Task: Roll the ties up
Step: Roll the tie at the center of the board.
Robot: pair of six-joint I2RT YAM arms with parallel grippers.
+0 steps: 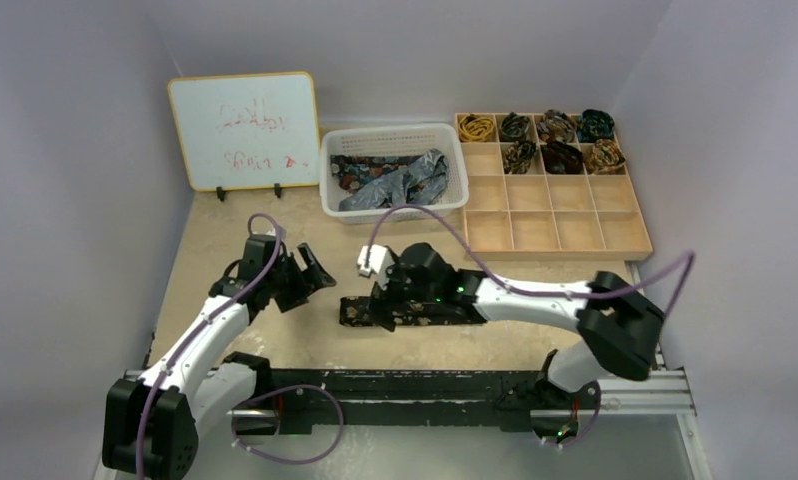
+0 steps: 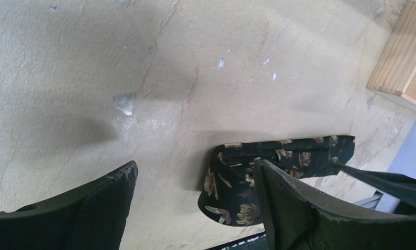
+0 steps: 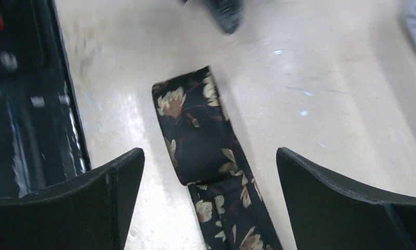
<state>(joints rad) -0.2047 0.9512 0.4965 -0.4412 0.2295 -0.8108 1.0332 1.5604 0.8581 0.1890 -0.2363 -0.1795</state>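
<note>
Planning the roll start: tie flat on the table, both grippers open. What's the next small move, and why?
Probably lower the right gripper and close it on the tie near its end, to start the first turn. Its jaws stand wide open above the tie, which lies flat and unrolled with its end between the fingers. The left gripper is open beside that end and holds nothing.

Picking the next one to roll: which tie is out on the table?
The dark floral tie under the right pincer; the others are heaped in the white basket or rolled in the wooden tray.
</note>
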